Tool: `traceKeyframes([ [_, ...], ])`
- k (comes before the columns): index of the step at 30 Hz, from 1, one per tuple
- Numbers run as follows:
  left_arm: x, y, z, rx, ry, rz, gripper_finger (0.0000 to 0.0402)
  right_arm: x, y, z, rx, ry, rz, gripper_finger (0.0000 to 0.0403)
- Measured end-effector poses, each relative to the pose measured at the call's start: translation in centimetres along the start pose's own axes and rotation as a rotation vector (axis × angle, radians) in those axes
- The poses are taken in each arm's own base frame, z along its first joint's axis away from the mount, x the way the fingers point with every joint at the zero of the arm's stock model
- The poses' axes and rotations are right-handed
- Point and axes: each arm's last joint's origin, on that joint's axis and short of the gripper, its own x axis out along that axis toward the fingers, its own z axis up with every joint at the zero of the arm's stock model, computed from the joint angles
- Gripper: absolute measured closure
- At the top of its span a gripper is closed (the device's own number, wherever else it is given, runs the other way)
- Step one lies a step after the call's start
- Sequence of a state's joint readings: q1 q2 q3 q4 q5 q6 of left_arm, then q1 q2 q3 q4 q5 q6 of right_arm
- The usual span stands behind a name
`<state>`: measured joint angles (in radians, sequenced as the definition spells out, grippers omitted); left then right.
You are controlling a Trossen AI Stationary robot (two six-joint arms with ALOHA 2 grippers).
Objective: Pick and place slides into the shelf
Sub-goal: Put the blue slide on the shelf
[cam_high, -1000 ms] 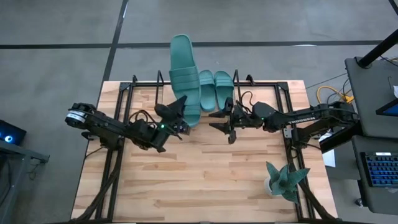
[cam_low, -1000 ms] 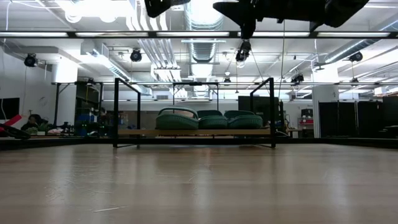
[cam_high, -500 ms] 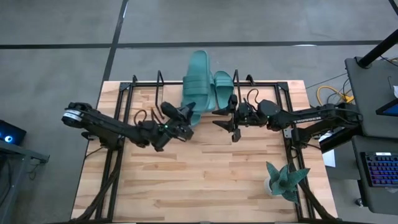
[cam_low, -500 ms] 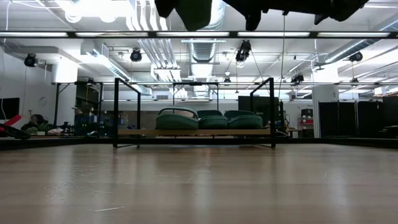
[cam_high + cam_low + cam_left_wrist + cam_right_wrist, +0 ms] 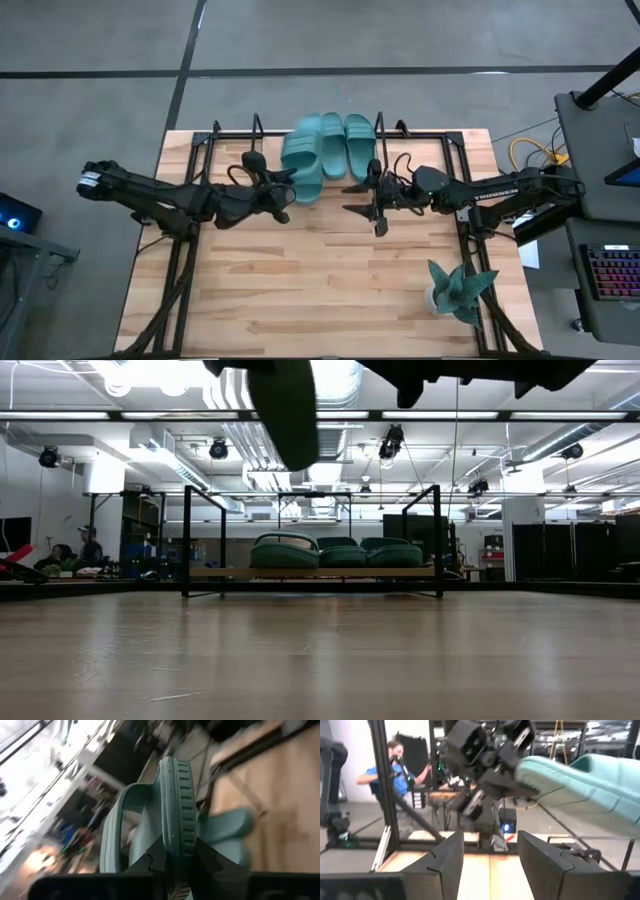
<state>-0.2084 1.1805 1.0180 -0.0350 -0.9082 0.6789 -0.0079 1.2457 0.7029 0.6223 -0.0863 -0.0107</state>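
Behind the held slide (image 5: 303, 165), shelf (image 5: 452, 140) partly hidden.

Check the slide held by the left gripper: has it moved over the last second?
Yes. The held slide has swung down and toward the shelf, sticking out much less past its back edge, left gripper still clamped.

left gripper (image 5: 283, 190) clamped on a slide (image 5: 302, 165), arm stretched across; right gripper (image 5: 376, 203) spread, empty.
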Motion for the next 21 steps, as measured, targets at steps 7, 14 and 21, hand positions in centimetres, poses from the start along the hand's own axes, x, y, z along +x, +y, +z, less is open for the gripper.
traceKeyframes([
  [7, 0.7, -2.9, -1.9, 0.139, 0.214, 0.037, 0.0380, 0.1, 0.7, -1.9, 0.007, 0.083, 0.005, 0.0230],
  [14, 0.9, -4.4, -3.2, 0.136, 0.305, 0.010, 0.0380, 0.4, 0.6, -3.6, 0.003, 0.134, -0.078, 0.0231],
  [21, 1.0, -5.2, -3.9, 0.186, 0.354, -0.002, 0.0381, 0.2, 0.6, -4.0, -0.021, 0.144, -0.076, 0.0230],
])
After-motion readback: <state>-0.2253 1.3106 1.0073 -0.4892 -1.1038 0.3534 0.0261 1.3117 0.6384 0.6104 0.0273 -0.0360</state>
